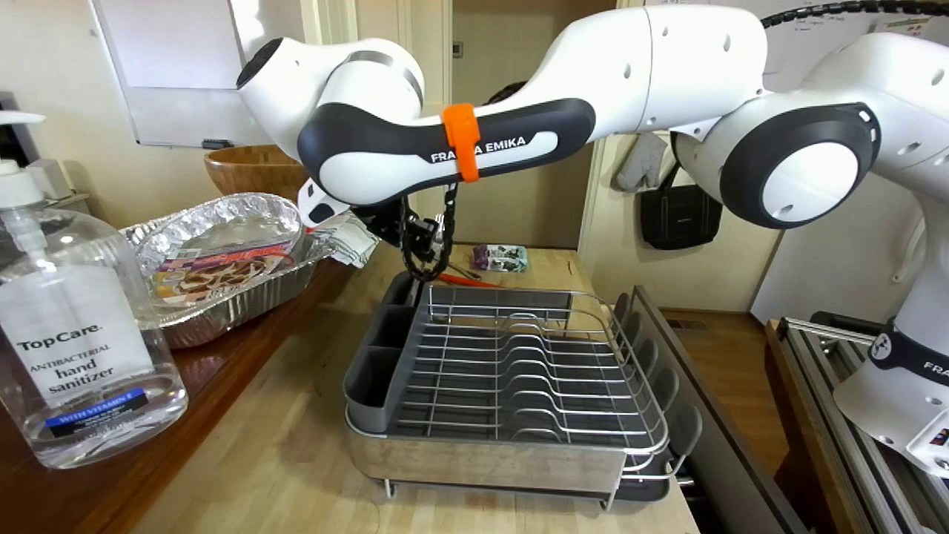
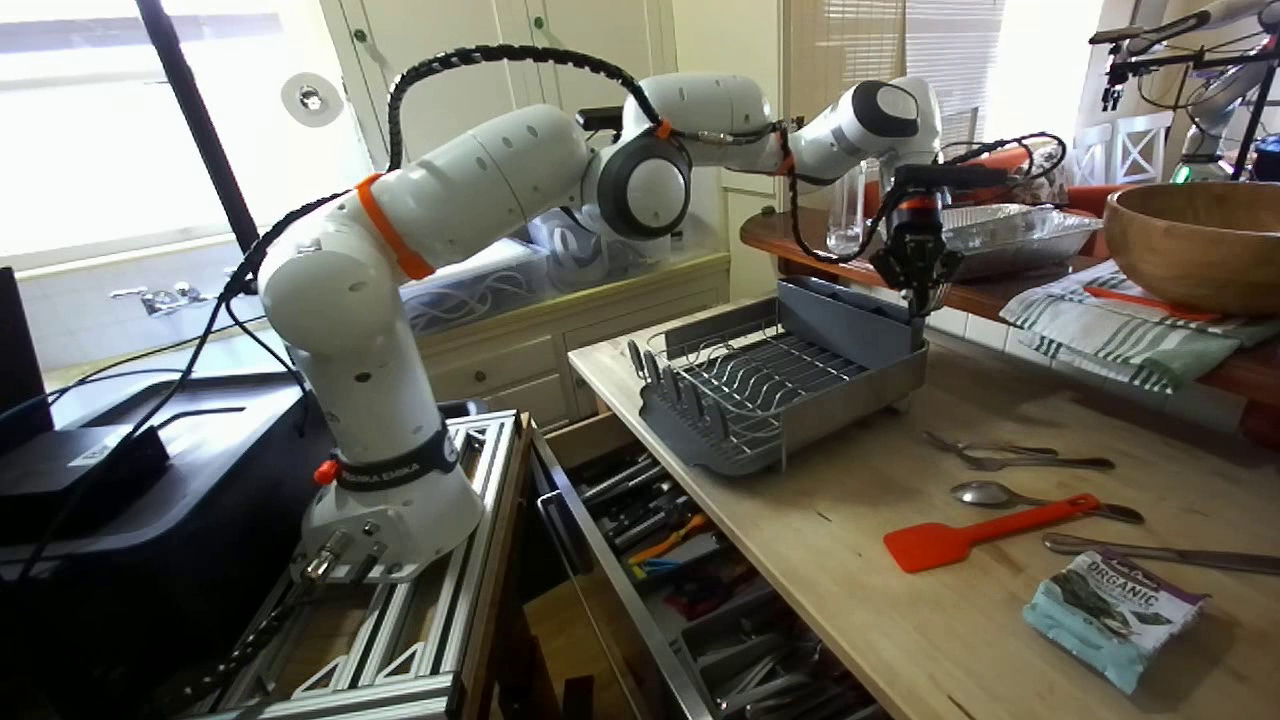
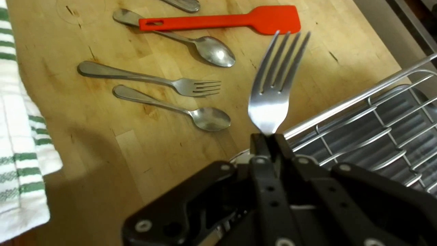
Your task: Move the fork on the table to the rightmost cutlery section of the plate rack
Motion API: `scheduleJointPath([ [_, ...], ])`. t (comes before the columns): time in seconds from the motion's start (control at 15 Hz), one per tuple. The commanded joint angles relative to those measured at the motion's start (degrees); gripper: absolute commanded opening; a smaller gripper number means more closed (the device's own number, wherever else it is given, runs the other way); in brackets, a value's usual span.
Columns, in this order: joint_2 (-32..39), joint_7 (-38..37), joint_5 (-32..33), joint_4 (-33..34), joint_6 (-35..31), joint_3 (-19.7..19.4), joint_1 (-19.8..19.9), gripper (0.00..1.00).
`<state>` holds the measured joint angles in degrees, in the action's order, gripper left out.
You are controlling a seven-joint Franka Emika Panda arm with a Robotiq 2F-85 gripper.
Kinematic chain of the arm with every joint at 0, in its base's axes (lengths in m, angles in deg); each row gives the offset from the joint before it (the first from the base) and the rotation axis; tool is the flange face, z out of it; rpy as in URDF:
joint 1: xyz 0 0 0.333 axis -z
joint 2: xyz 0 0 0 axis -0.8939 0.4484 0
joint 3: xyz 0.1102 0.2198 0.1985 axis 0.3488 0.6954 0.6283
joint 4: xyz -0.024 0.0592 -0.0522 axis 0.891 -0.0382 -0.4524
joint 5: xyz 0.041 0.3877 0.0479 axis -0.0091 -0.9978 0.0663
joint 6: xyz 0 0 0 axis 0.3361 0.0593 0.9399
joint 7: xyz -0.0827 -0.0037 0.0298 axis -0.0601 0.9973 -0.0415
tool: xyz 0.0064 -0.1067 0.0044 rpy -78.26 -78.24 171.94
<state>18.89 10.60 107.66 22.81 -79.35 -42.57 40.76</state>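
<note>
- At far left in an exterior view, the arm [image 2: 490, 185] is mounted beside an open drawer [image 2: 612, 580].
- Next, the rack [image 2: 850, 412] is set on the table [image 2: 850, 560]. Its grey caddy [image 2: 850, 325] is placed along the side toward the ledge [image 2: 795, 232], and the cutlery sections [image 1: 374, 371] are lined up in a row.
- At the caddy's near end in that view, the gripper [image 3: 269, 141] is held. By its fingertips the fork [image 3: 269, 107] is pinched at the neck, as is shown in the wrist view; the tines are left uncovered. The handle is hidden there, and whether any of it is inside a section cannot be told.
- Behind the gripper, a foil tray [image 2: 1010, 240] is placed on the ledge.
- Farther right, on the table, a spoon [image 3: 215, 51] is crossed at the handle by a red spatula [image 3: 222, 21]. Near them, a second fork [image 3: 184, 86] and a second spoon [image 3: 211, 119] are laid just beside each other.
- A packet [image 2: 1115, 610] is placed just beside a knife [image 2: 1165, 553].
- At far right, a striped towel [image 2: 1085, 325] is draped over the ledge's edge, and a wooden bowl [image 2: 1200, 260] is set by it.
</note>
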Motion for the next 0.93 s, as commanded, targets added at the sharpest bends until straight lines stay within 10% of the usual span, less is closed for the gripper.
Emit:
scheduleJointPath([
  [0.0, 1.52, 1.25, 1.09, 1.47, -2.51, -0.60, -0.99, 0.02],
  [0.33, 1.82, 1.28, 0.52, 1.60, -4.31, -0.27, -1.33, 0.07],
  [0.47, 1.92, 1.18, 0.56, 1.65, -4.93, -0.34, -1.47, 0.35],
  [0.87, 0.24, 0.16, -0.65, 0.86, -8.80, 0.29, -1.56, 0.79],
])
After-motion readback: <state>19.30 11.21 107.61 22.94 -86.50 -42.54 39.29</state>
